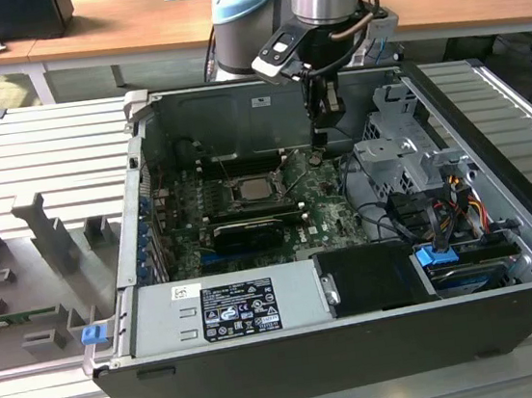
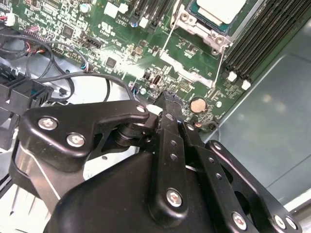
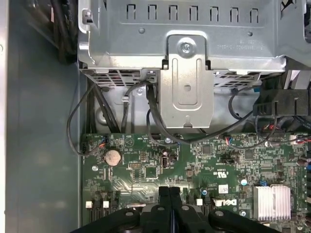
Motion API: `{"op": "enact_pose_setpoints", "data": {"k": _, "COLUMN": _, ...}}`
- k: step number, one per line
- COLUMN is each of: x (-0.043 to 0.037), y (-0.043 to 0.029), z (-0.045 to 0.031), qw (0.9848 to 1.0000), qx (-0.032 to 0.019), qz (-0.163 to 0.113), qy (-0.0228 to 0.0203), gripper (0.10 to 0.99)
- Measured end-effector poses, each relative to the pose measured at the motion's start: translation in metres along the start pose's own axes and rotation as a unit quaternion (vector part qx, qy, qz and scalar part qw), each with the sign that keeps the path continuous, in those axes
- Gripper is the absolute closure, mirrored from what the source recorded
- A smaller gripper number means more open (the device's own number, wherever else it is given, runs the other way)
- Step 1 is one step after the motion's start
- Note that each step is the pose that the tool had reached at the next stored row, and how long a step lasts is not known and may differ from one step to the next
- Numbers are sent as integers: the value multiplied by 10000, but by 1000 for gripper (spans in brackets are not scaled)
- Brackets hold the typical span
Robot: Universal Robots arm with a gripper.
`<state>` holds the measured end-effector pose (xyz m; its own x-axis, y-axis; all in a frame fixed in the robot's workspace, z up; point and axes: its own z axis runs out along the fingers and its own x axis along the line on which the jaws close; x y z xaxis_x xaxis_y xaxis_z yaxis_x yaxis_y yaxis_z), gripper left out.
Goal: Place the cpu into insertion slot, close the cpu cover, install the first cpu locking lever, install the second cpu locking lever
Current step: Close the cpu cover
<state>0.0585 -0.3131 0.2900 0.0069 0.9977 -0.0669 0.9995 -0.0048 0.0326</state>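
Gripper [image 1: 320, 141] is down inside the open computer case [image 1: 363, 352]. Its fingers [image 3: 164, 193] are pressed together with nothing between them. The tips hover over the motherboard [image 3: 146, 170] edge by the drive cage [image 3: 187, 48], near the coin cell [image 2: 197, 104]. Cpu [image 1: 250, 189] lies in the insertion slot [image 2: 187, 18] mid-board, well apart from the gripper.

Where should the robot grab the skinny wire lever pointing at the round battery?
Probably the free tip of the lever, the end farthest from the cpu, coming down from above with the gripper. It is a thin rod anchored at its other end, so the tip gives most leverage.
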Motion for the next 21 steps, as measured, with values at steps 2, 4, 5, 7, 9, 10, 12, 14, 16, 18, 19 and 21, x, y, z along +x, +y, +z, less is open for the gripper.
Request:
{"op": "enact_pose_setpoints", "data": {"k": 2, "x": 3, "y": 13, "z": 43, "qw": 10000, "qx": 0, "qz": 0, "qy": 0, "gripper": 976}}
{"op": "enact_pose_setpoints", "data": {"k": 4, "x": 6, "y": 12, "z": 81, "qw": 10000, "qx": 0, "qz": 0, "qy": 1, "gripper": 976}}
{"op": "enact_pose_setpoints", "data": {"k": 5, "x": 7, "y": 12, "z": 104, "qw": 10000, "qx": 0, "qz": 1, "qy": 0, "gripper": 976}}
{"op": "enact_pose_setpoints", "data": {"k": 7, "x": 10, "y": 13, "z": 154, "qw": 10000, "qx": 0, "qz": 0, "qy": 0, "gripper": 976}}
{"op": "enact_pose_setpoints", "data": {"k": 9, "x": 12, "y": 15, "z": 171, "qw": 10000, "qx": -2, "qz": 0, "qy": 1, "gripper": 976}}
{"op": "enact_pose_setpoints", "data": {"k": 10, "x": 12, "y": 16, "z": 175, "qw": 10000, "qx": -7, "qz": 1, "qy": -1, "gripper": 976}}
{"op": "enact_pose_setpoints", "data": {"k": 12, "x": 12, "y": 17, "z": 181, "qw": 10000, "qx": -17, "qz": 1, "qy": 0, "gripper": 976}}
{"op": "enact_pose_setpoints", "data": {"k": 14, "x": 13, "y": 17, "z": 187, "qw": 10000, "qx": -22, "qz": 2, "qy": 0, "gripper": 976}}
{"op": "enact_pose_setpoints", "data": {"k": 16, "x": 14, "y": 16, "z": 206, "qw": 10000, "qx": -33, "qz": 3, "qy": 1, "gripper": 976}}
{"op": "enact_pose_setpoints", "data": {"k": 18, "x": 15, "y": 16, "z": 224, "qw": 10000, "qx": -40, "qz": 3, "qy": 1, "gripper": 976}}
{"op": "enact_pose_setpoints", "data": {"k": 19, "x": 16, "y": 15, "z": 238, "qw": 10000, "qx": -42, "qz": 3, "qy": 1, "gripper": 976}}
{"op": "enact_pose_setpoints", "data": {"k": 21, "x": 17, "y": 15, "z": 251, "qw": 10000, "qx": -43, "qz": 3, "qy": 0, "gripper": 976}}
